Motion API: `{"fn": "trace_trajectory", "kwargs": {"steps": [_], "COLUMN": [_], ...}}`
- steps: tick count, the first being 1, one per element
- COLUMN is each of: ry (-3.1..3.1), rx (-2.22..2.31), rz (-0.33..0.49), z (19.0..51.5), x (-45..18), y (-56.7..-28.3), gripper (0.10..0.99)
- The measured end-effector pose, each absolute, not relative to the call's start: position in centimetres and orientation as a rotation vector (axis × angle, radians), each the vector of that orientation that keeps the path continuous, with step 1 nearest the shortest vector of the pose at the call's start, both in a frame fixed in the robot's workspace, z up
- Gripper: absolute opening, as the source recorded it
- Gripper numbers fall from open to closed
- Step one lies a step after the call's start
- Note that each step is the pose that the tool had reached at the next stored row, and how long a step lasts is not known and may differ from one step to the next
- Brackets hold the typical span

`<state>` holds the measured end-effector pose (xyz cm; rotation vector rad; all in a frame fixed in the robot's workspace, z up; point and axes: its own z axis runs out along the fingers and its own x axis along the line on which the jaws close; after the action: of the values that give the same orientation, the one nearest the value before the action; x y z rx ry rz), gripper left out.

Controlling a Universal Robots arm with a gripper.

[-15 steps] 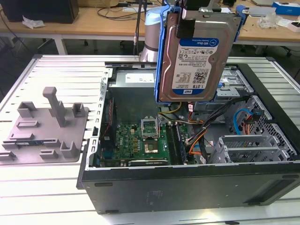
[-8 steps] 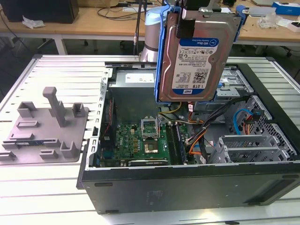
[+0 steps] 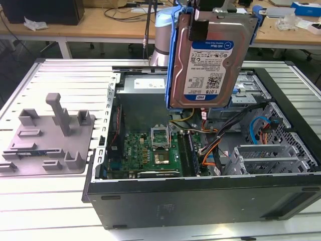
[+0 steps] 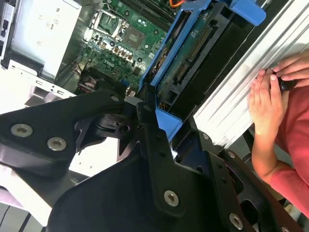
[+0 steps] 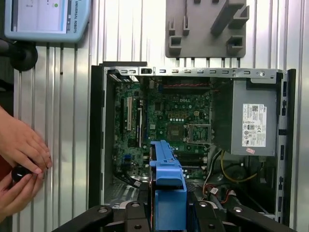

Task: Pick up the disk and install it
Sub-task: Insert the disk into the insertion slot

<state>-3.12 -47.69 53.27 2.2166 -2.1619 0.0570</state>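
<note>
The end effector (image 5: pixel 166 208) was clamped on the disk (image 3: pixel 210 60), seemingly by its blue bracket. The disk hung upright above the open computer case (image 3: pixel 200 201), picked up but not yet installed.

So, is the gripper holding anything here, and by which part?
Yes: the gripper holds the disk by the upper end of its blue bracket, upright above the open computer case.
</note>
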Motion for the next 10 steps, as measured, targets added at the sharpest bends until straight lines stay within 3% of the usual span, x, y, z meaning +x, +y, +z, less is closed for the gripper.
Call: {"fn": "trace_trajectory", "kwargs": {"steps": [10], "ry": [-2.187], "rx": [2.241], "rz": [0.005], "z": [52.9], "x": [-1.9], "y": [-50.7], "gripper": [0.369]}}
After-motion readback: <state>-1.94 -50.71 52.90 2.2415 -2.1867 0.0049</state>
